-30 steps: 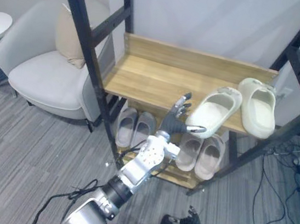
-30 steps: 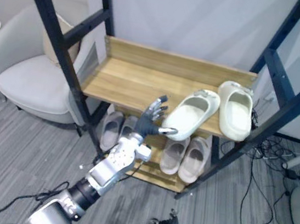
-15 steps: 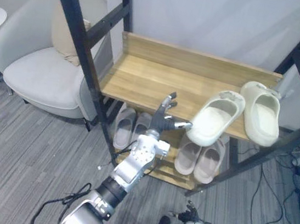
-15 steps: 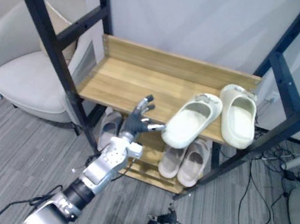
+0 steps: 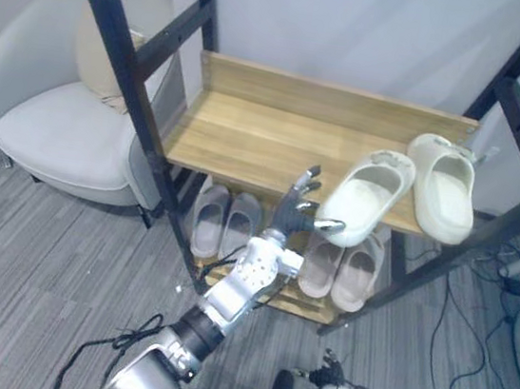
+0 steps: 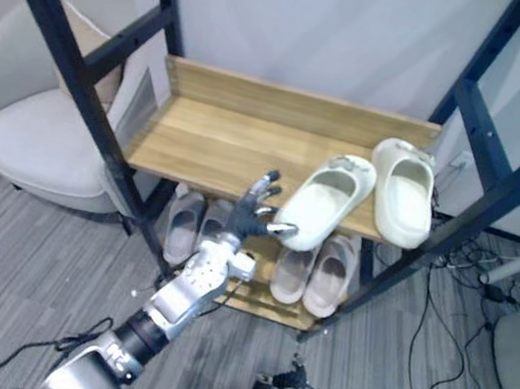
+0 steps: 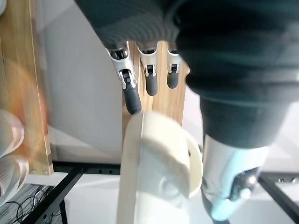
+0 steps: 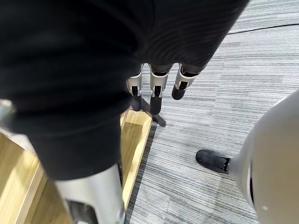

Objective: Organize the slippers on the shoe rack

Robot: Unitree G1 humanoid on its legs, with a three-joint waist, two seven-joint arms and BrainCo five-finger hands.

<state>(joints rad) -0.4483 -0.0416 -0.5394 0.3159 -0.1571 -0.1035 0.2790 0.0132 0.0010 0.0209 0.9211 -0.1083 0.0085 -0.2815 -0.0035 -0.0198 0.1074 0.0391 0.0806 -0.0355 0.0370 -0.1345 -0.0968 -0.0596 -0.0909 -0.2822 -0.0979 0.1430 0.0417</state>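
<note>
A cream slipper (image 5: 367, 194) lies slanted on the wooden upper shelf (image 5: 249, 135) of the shoe rack, its heel hanging over the front edge. Its mate (image 5: 441, 185) lies straight on the shelf just to its right. My left hand (image 5: 294, 209) is open at the slanted slipper's heel, fingers straight and thumb against the heel rim. In the left wrist view the slipper (image 7: 159, 172) sits between the straight fingers (image 7: 132, 98) and the thumb (image 7: 229, 186). My right hand (image 8: 156, 91) hangs low over the carpet with its fingers straight.
On the lower shelf stand two pairs of grey-beige slippers (image 5: 223, 223) (image 5: 339, 267). Black rack posts (image 5: 123, 71) (image 5: 468, 255) slant across the front. A white armchair (image 5: 53, 124) with a beige cushion stands left of the rack. Cables lie on the carpet at right.
The view has shifted a little. My left hand drew slightly back from the slipper's heel and has come up against it again; the slipper still lies slanted over the shelf's edge.
</note>
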